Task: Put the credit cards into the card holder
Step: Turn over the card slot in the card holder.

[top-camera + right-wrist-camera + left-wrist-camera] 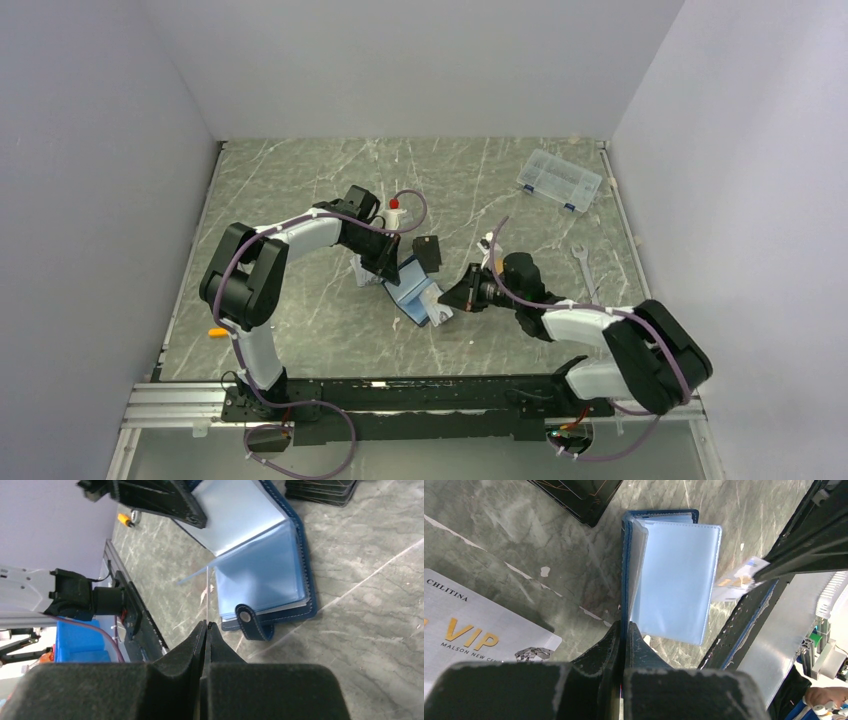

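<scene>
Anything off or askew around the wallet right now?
Nothing spilled or damaged. The card holder lies open, its edge pinched by the left gripper; one clear sleeve stands up. The right gripper holds a card by its end beside it.

Near edge of card holder [674,575] hidden between pinched fingers of left gripper [624,628]; in right wrist view its far part cut by top edge, some covered by dark finger at 11 o'clock. At holder's 3 o'clock, white card [736,577] blurred, print unreadable, outer end behind right gripper [206,626]; nipped there by its end, face partly seen. At 9 o'clock, VIP card [469,630] cut by left edge, lowest print line broken off. At 12 o'clock, black rectangle [574,495] cut by top edge. Top view, table's 8 o'clock: orange speck [216,331] too small to tell.
</scene>
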You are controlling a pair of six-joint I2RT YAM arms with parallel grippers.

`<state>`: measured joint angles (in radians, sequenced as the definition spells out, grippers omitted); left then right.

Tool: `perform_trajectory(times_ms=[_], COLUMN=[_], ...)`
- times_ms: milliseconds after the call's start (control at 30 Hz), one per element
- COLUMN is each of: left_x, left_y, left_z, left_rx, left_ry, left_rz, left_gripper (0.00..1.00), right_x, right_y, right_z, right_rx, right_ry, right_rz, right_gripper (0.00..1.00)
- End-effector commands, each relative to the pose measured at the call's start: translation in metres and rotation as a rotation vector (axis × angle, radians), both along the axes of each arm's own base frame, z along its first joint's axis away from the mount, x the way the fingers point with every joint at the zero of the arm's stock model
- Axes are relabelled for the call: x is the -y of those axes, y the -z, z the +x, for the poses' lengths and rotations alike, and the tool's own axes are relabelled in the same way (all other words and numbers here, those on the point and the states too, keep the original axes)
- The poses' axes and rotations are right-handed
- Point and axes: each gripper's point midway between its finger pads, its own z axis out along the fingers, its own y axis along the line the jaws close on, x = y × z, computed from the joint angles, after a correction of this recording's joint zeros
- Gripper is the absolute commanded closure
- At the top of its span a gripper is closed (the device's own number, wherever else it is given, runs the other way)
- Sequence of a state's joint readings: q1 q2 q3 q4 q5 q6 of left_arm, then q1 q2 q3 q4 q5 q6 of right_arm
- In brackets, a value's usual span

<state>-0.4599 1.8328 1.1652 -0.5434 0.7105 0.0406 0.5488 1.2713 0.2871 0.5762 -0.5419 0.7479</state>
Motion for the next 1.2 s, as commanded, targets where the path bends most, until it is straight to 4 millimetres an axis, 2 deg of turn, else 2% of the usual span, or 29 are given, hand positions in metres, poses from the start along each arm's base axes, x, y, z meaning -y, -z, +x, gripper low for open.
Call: perform_trajectory(times_ms=[0,267,400,533,700,800,867,967,1033,1167], left_x=[0.006,0.014,0.011,0.005,-0.005,-0.015,-0.018,-0.015,-0.009,0.003], left_y=[-0.007,-0.022,-0.035,-0.035,-0.024,-0.018,-0.014,-0.006,-0.001,0.003], left_z=[-0.005,-0.009,-0.003,-0.004,0.005,0.012,0.008,-0.005,-0.02,-0.041], left_rx=[-0.002,-0.053,-0.106,-0.12,-0.116,-0.134,-0.137,-0.15,-0.18,-0.219], left_ry=[0.024,0.025,-0.009,-0.018,-0.049,-0.09,-0.073,-0.038,0.005,0.063], left_rz=[-0.035,-0.13,-0.226,-0.254,-0.219,-0.224,-0.219,-0.219,-0.215,-0.222], left_gripper=[0.95,0.8,0.76,0.73,0.73,0.74,0.77,0.89,0.96,0.99], right_x=[-0.014,-0.044,-0.047,-0.051,-0.058,-0.059,-0.06,-0.055,-0.051,-0.039], right_y=[-0.006,-0.011,-0.001,0.005,0.005,0.01,0.013,0.012,0.003,0.0], right_z=[0.021,0.047,0.048,0.048,0.046,0.042,0.039,0.034,0.032,0.024], right_rx=[0.032,0.044,0.021,0.005,0.005,-0.007,-0.018,-0.017,0.007,0.026], right_ry=[-0.017,-0.043,-0.043,-0.047,-0.066,-0.069,-0.072,-0.061,-0.057,-0.037], right_rz=[0.016,0.068,0.053,0.056,0.06,0.058,0.065,0.06,0.055,0.016], right_gripper=[1.0,1.0,1.0,1.0,1.0,1.0,1.0,1.0,1.0,1.0])
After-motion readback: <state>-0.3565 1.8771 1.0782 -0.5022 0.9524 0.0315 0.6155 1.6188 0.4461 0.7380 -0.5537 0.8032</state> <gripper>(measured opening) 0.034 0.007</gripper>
